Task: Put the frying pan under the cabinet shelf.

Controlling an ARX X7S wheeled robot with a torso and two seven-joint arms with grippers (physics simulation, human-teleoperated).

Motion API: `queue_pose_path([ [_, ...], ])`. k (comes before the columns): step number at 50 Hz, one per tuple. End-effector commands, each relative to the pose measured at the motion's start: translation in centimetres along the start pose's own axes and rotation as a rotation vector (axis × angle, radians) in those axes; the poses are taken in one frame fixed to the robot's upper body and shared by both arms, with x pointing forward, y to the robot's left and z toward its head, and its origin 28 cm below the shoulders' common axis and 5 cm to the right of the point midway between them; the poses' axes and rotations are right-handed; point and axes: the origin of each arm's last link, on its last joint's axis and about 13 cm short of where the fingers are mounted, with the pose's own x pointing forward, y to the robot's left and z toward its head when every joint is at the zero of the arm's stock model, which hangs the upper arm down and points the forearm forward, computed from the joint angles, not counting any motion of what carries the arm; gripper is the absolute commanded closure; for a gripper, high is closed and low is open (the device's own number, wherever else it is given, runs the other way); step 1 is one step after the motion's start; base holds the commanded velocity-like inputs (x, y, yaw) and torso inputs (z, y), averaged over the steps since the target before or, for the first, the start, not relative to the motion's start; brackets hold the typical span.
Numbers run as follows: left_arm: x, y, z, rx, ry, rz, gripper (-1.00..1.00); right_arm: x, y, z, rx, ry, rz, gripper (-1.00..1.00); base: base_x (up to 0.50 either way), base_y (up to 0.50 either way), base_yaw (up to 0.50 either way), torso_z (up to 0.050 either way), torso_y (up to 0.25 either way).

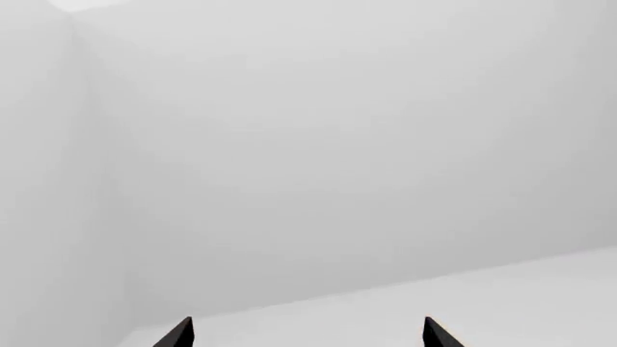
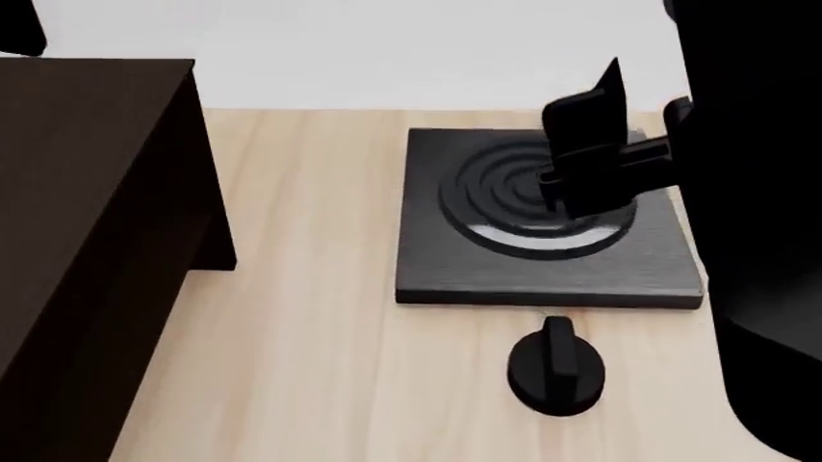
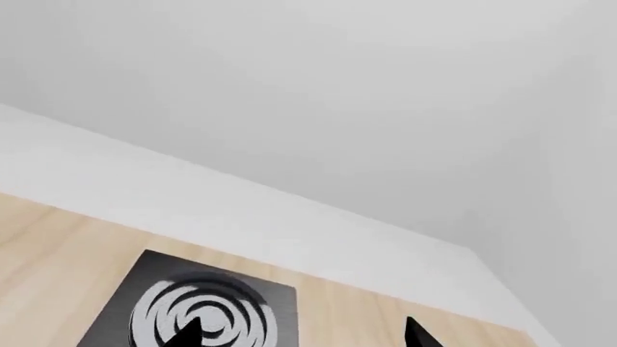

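Occupying the left side of the head view, the cabinet shelf (image 2: 90, 212), a large near-black wooden box with a flat top and side panel, is standing on the light wooden bench (image 2: 308, 337). Sitting to its right, well apart from it, the square black burner plate (image 2: 540, 260) with concentric rings is lying flat on the bench, and a round black knob (image 2: 556, 366) is resting just in front of the plate. Hanging above the ringed area, the right gripper (image 2: 594, 144) is showing as a dark silhouette at the end of the right arm (image 2: 757, 241), which is filling the right edge of the head view; in the right wrist view its fingers (image 3: 417, 334) are standing spread apart with nothing between them, and the burner plate (image 3: 198, 311) is lying below and beyond the tips. Pointing at a plain white wall, the left gripper (image 1: 308, 334) is showing only two dark finger tips (image 1: 178, 334) in the left wrist view, also spread wide and holding nothing. Frying pan: not showing in any of the three views, so its position cannot be told.
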Motion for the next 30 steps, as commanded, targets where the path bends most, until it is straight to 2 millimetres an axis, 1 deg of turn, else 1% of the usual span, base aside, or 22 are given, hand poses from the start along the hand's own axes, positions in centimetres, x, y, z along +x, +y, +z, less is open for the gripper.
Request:
queue_pose_path([
  [1, 0.0, 0.2, 0.6, 0.007, -0.009, 0.002, -1.00, 0.0, 0.0, -0.2, -0.004, 0.010, 0.000, -1.00, 0.50, 0.00, 0.00, 0.000, 0.000],
  [6, -0.1, 0.2, 0.7, 0.010, -0.011, 0.002, -1.00, 0.0, 0.0, -0.5, -0.003, 0.020, -0.007, -1.00, 0.50, 0.00, 0.00, 0.000, 0.003],
  [14, -0.1, 0.3, 0.7, 0.010, -0.012, 0.006, -1.00, -0.1, -0.1, -0.3, -0.010, 0.012, -0.010, -1.00, -0.01, 0.00, 0.00, 0.000, 0.000],
  [21, -0.1, 0.4, 0.7, 0.008, -0.012, 0.008, -1.00, -0.3, -0.4, -0.4, -0.004, 0.039, -0.013, -1.00, 0.00, 0.00, 0.00, 0.000, 0.000],
  [25, -0.1, 0.5, 0.6, 0.006, -0.012, 0.011, -1.00, -0.9, -1.0, -0.6, 0.007, 0.063, -0.029, -1.00, 0.00, 0.00, 0.00, 0.000, 0.000],
  [30, -0.1, 0.5, 0.4, 0.004, -0.008, 0.012, -1.00, -2.1, -1.8, -1.1, 0.025, 0.107, -0.045, -1.00, 0.00, 0.00, 0.00, 0.000, 0.000],
])
